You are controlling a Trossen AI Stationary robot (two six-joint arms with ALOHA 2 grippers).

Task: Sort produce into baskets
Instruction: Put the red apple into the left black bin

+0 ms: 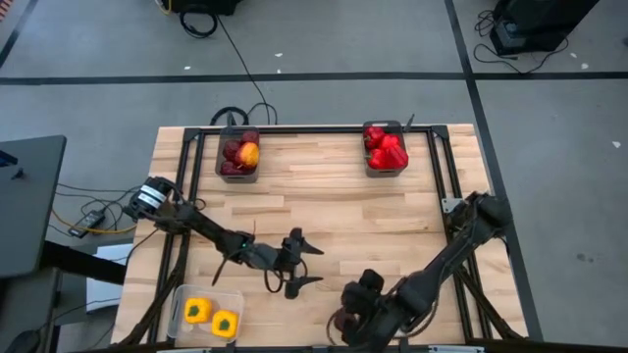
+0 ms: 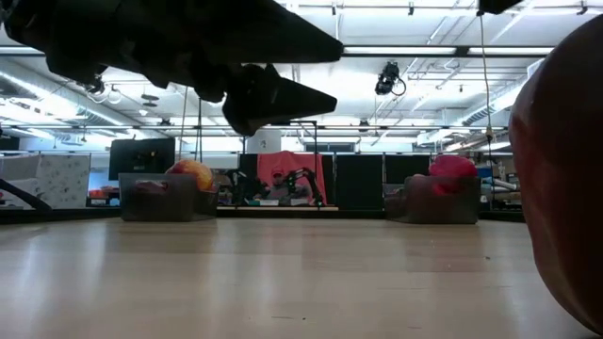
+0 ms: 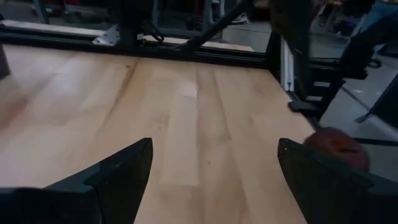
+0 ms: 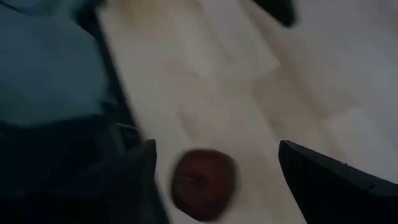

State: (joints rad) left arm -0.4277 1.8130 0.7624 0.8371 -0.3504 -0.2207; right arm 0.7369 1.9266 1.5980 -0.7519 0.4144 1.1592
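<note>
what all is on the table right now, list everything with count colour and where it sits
table: one, light wood, dark frame along its sides
grey bin, far left: one, holds dark maroon apples and one orange apple; maroon count unclear
grey bin, far right: one, holds red peppers, heaped, count unclear
clear bin: one, near left corner, holds two yellow peppers
loose apple: one, dark maroon, on the table near the front edge, under the right gripper
left gripper: open, empty, above the table's middle front
right gripper: open, above the loose apple, not closed on it
</note>
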